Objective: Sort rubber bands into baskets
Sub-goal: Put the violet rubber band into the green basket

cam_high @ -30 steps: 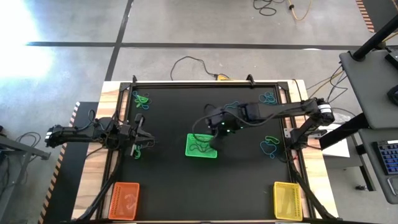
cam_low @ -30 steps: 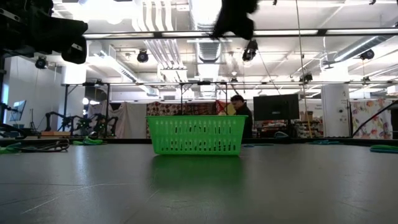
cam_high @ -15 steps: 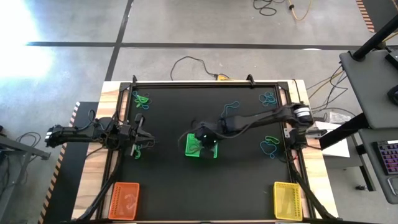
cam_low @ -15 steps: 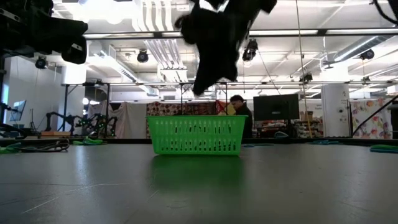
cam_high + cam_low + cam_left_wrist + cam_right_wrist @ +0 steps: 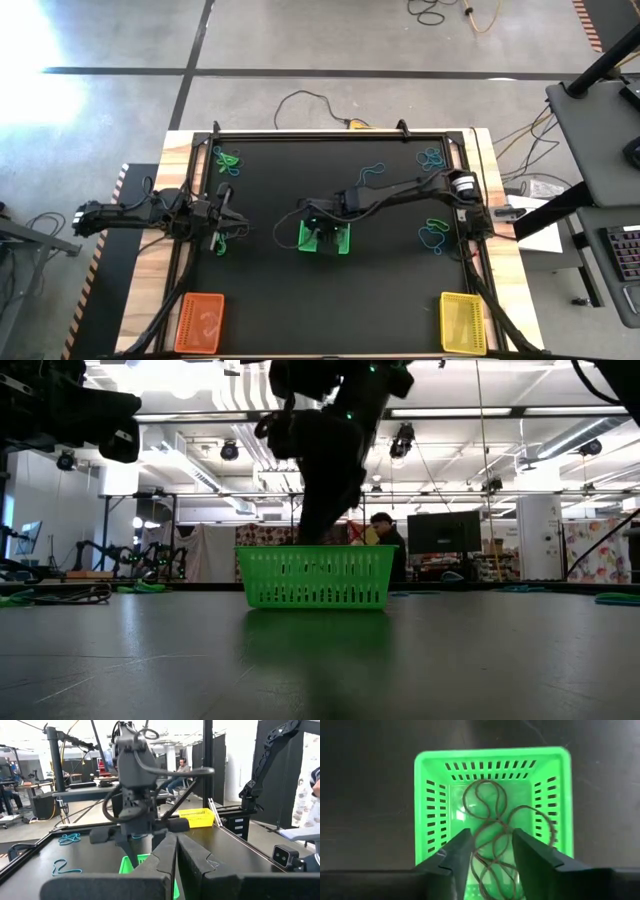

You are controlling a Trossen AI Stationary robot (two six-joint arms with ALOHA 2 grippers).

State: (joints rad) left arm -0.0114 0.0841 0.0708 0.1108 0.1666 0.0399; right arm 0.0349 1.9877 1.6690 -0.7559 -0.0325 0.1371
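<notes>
Hovering over the green basket point(image 5: 492, 805), right fingers point(image 5: 457, 855) parted; left fingers point(image 5: 192, 862) closed.

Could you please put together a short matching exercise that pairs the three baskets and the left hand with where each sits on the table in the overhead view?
Things:
1. green basket
2. orange basket
3. yellow basket
4. left hand

Places:
A. near corner on the right arm's side
B. left edge, beside green rubber bands
C. middle of the table, under the right hand
D. near corner on the left arm's side

Pairs: 1-C, 2-D, 3-A, 4-B
</notes>
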